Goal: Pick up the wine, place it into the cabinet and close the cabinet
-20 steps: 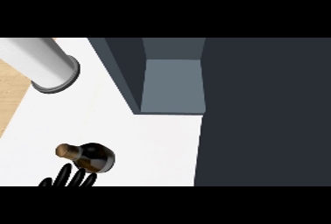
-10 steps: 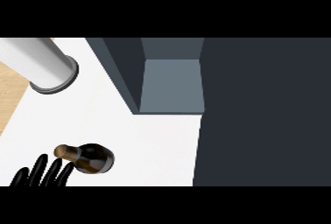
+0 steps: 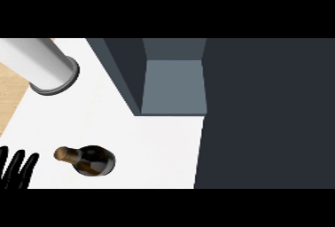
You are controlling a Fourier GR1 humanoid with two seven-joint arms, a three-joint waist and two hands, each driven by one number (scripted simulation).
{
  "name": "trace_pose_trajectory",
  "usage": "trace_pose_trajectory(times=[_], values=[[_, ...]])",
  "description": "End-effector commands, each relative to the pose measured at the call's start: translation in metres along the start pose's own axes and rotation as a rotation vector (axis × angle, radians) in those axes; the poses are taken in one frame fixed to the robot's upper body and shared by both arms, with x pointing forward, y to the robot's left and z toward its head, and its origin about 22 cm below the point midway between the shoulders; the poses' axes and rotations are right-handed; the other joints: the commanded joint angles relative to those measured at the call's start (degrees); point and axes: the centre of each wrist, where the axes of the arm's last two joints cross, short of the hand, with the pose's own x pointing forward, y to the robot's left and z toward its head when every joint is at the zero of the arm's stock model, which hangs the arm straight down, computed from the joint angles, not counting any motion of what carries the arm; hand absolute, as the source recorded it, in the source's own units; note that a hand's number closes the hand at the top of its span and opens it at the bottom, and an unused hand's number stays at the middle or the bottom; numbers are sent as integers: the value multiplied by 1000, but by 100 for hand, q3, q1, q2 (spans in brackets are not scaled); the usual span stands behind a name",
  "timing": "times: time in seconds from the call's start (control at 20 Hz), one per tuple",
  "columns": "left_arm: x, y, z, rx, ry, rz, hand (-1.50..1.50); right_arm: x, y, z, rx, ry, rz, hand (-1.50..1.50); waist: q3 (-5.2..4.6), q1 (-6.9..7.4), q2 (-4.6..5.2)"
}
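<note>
The wine bottle [image 3: 92,160] stands upright on the white counter [image 3: 150,142]. It is dark glass with a cork top, seen from above. My left hand [image 3: 16,170] shows at the lower left edge with its fingers straight and pointing up. It sits to the left of the bottle and apart from it, holding nothing. The cabinet [image 3: 171,87] stands open at the top centre, its grey inside showing. Its dark door [image 3: 265,115] fills the right side of the view. My right hand does not show.
A white cylinder with a grey rim [image 3: 40,65] lies at the top left of the counter. A strip of light wood [image 3: 12,96] runs along the left edge. The cabinet's dark side wall [image 3: 124,71] rises between the cylinder and the opening.
My left hand has slid left along the lower edge, from just below the bottle to the view's corner. The bottle and cabinet keep their places.
</note>
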Motion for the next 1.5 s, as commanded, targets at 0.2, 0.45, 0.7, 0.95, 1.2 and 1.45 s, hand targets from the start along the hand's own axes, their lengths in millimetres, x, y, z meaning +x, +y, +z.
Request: trace_pose_trajectory(times=[0.2, 0.45, 0.7, 0.95, 1.2, 1.45], values=[[-22, 34, -22, 63, -22, 63, -150, 16, 7, 16, 7, -26, -26, -150, 3, -28, 13], [-49, 65, -19, 69, 55, 56, -150, 17, 7, 21, 15, -34, -37, -150, 4, -40, 11], [-79, 93, -14, 68, 82, 48, -150, 27, 3, 9, 18, -41, -32, -150, 0, -23, 14], [-113, 77, -2, 62, 150, 63, -150, 18, 3, 17, 16, -36, -24, -150, 4, -24, 11], [-150, 109, -19, 69, 183, 47, -150, 17, 17, 7, 25, -61, -35, -150, 1, -40, 17], [-188, 98, -4, 50, 180, 45, -150, 31, 21, 16, 11, -46, -21, -150, 0, -37, 11]])
